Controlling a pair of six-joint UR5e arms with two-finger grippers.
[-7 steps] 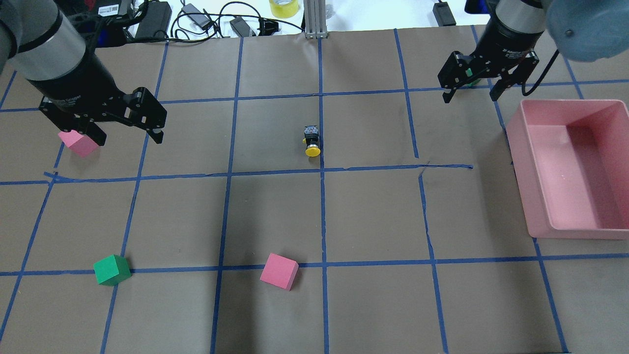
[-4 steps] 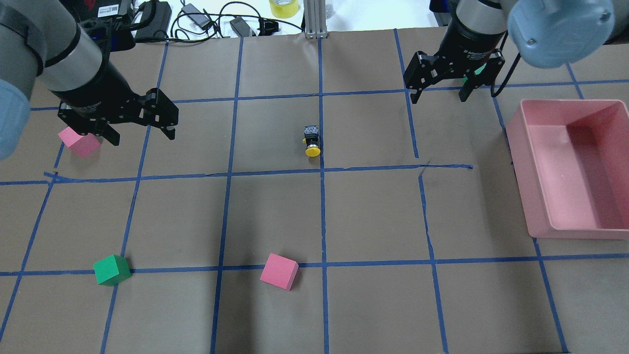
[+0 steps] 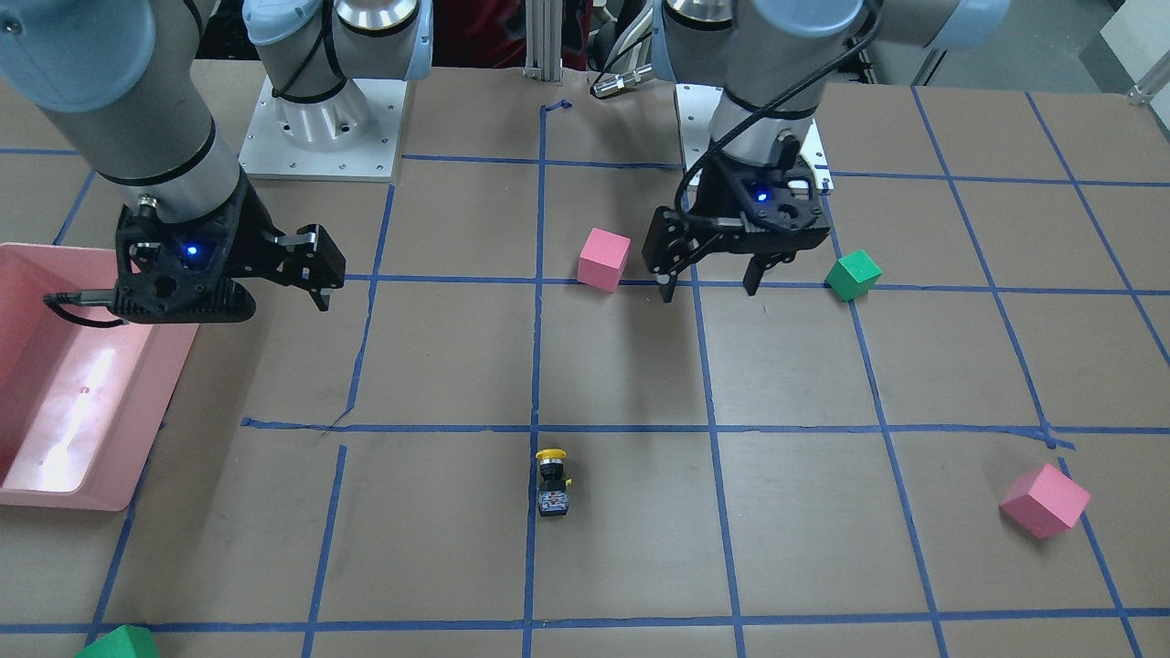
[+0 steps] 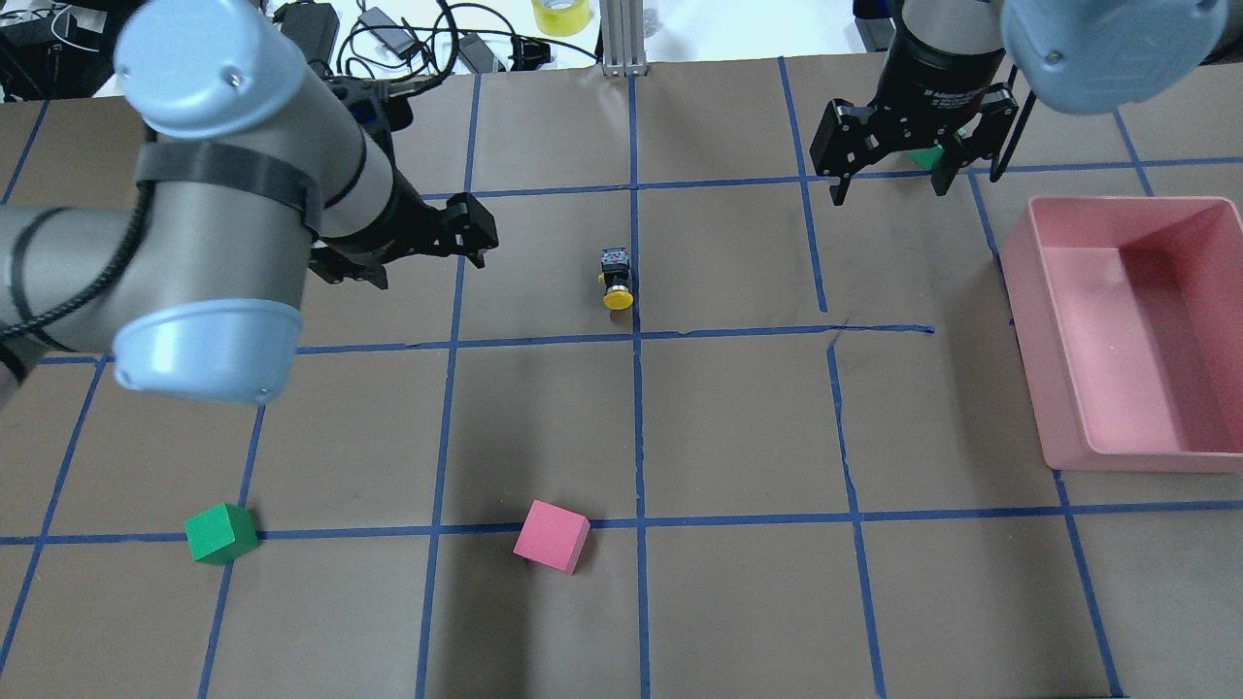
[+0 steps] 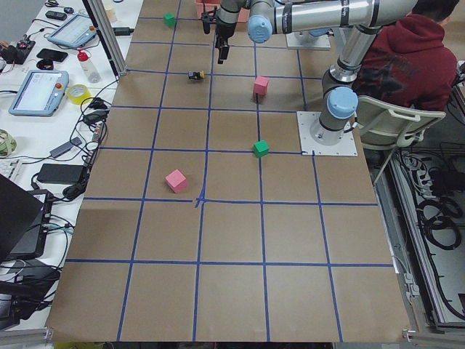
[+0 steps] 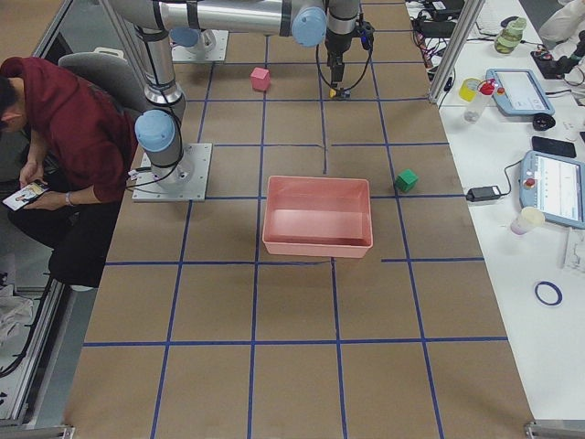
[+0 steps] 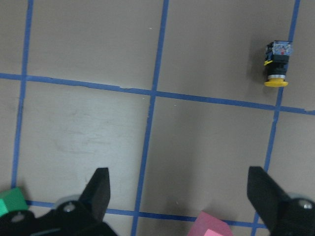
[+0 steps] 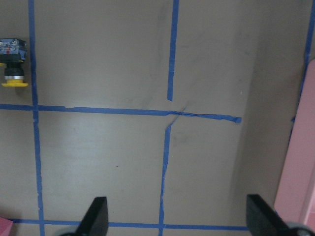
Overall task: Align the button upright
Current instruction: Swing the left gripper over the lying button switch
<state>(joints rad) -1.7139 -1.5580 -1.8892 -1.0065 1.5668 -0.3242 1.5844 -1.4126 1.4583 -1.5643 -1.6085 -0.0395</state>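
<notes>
The button (image 4: 616,280) lies on its side near the table's middle beside a blue tape line, its yellow cap toward the robot and its grey-black base away. It also shows in the front view (image 3: 551,480), the left wrist view (image 7: 276,66) and the right wrist view (image 8: 11,61). My left gripper (image 4: 427,267) is open and empty, above the table to the button's left, apart from it. My right gripper (image 4: 889,192) is open and empty, high at the far right, well clear of the button.
A pink bin (image 4: 1029,291) stands at the right edge. A pink cube (image 4: 552,535) and a green cube (image 4: 221,533) lie near the robot's side. Another green cube (image 4: 927,157) sits behind the right gripper. A second pink cube (image 3: 1045,500) lies far left.
My left arm has swung right from over the far-left pink cube toward the button. My right gripper shifted left and has since held about still. The button has not moved.
</notes>
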